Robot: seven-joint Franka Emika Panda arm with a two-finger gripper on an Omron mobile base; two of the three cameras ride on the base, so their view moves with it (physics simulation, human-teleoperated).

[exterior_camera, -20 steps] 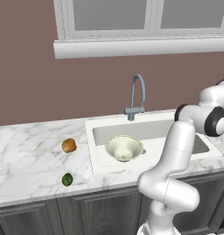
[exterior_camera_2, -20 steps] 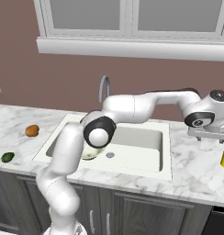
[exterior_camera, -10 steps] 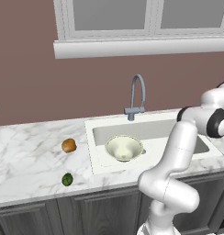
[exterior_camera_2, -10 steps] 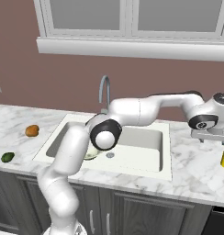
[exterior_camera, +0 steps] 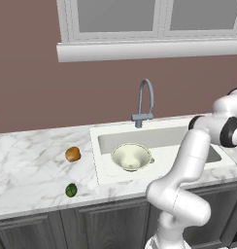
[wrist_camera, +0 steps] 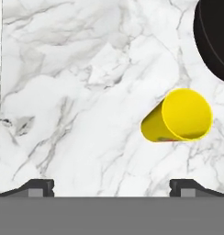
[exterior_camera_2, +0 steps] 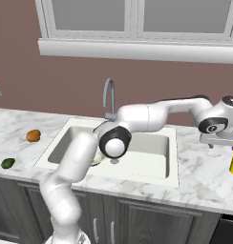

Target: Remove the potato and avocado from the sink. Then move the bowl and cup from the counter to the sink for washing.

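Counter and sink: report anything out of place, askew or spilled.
Nothing stands out. The potato and avocado lie on the counter left of the sink, the bowl sits upright in the basin, and the cup stands on the marble beneath the open hand. No spill shows.

Counter (exterior_camera: 33, 160) is showing as white marble w/ grey veins, smooth, slight sheen. Sink (exterior_camera: 103, 163) is looking smooth white, matt; faucet (exterior_camera: 144, 102) is reading as brushed grey metal. Bowl (exterior_camera: 131, 156) is looking glazed, pale cream-green. Cup (wrist_camera: 178, 117) is showing as smooth yellow plastic, semi-gloss. Potato (exterior_camera: 73, 154) is looking dull, rough-ish; avocado (exterior_camera: 71, 190) is looking dark, matt. Cabinet doors (exterior_camera_2: 137, 224) are appearing dark grey, matt.
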